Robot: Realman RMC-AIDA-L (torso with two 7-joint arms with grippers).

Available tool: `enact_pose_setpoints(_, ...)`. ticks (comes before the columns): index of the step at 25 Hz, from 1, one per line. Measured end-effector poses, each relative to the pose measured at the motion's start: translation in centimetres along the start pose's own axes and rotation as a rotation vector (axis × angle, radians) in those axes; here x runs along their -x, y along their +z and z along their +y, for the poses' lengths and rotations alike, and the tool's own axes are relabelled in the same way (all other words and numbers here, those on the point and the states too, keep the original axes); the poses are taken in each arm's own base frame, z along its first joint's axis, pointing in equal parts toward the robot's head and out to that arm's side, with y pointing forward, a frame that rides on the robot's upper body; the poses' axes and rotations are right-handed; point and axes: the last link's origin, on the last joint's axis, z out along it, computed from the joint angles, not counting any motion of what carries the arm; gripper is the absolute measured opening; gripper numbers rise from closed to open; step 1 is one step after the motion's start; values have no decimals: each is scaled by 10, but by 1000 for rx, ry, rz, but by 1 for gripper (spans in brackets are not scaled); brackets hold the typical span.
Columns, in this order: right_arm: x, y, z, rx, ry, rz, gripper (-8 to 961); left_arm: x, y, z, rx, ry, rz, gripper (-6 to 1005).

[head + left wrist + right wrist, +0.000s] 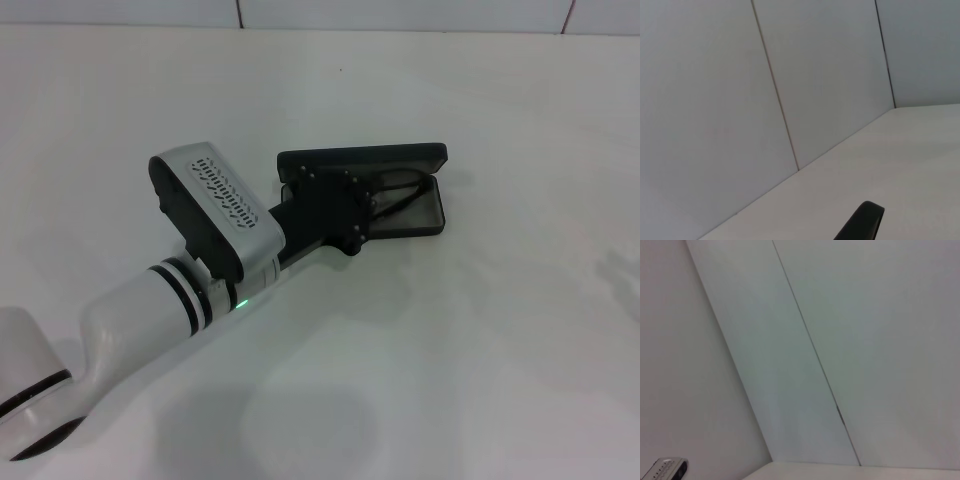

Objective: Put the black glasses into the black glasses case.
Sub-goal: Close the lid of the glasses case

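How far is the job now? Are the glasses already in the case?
Looks done: the black glasses case lies open on the table, lid up, and thin black parts of the black glasses show inside its tray. In hand: the left gripper is over the case, hiding most of the glasses, so release cannot be confirmed. Left: letting go, if needed, and drawing the arm back. The right arm is out of the head view.

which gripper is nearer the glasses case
Left. The left gripper is right over the open glasses case, covering its left part. The right gripper isn't in the head view at all.
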Motion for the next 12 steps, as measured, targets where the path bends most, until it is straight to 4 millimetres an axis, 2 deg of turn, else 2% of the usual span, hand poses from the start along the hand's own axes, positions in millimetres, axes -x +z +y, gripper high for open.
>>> enact_pose_setpoints(12, -1, 1, 1, 9, 1, -3, 151, 1, 0, -4, -39, 17, 0, 48)
